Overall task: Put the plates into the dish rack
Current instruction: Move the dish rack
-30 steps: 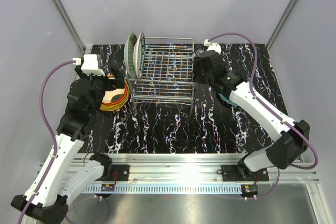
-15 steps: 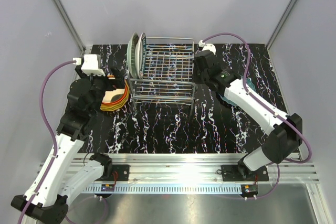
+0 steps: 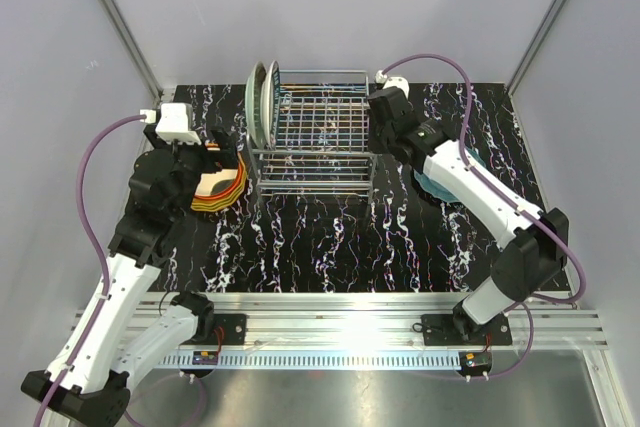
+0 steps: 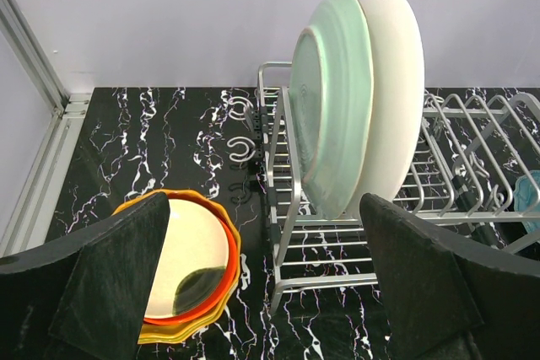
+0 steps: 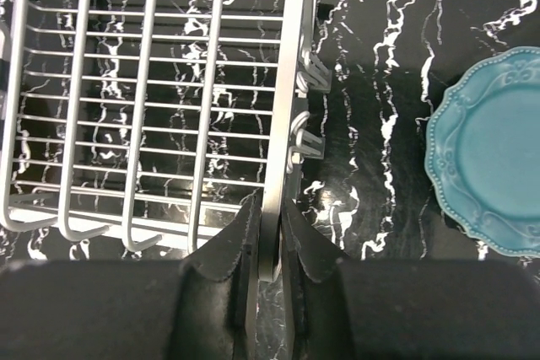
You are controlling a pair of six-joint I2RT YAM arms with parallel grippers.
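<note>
The right gripper pinches the right side rail of the dish rack, its fingers nearly together. To the right of the rail, a teal plate lies flat on the black marbled table; in the overhead view the arm hides most of it. The left gripper, spread wide, hovers over stacked plates left of the rack. Its wrist view shows a mint plate and a cream plate standing upright in the rack.

1. The left arm and the right arm share one build: glossy white links joined by chunky black joint housings.
2. Black base blocks sit bolted on the silver mounting rail.
3. A purple cable loops along each arm above that rail.
4. A white camera box sits farthest from the rail on the left arm.
5. The left gripper has broad black wedge-shaped fingers; the right gripper has the same kind.
</note>
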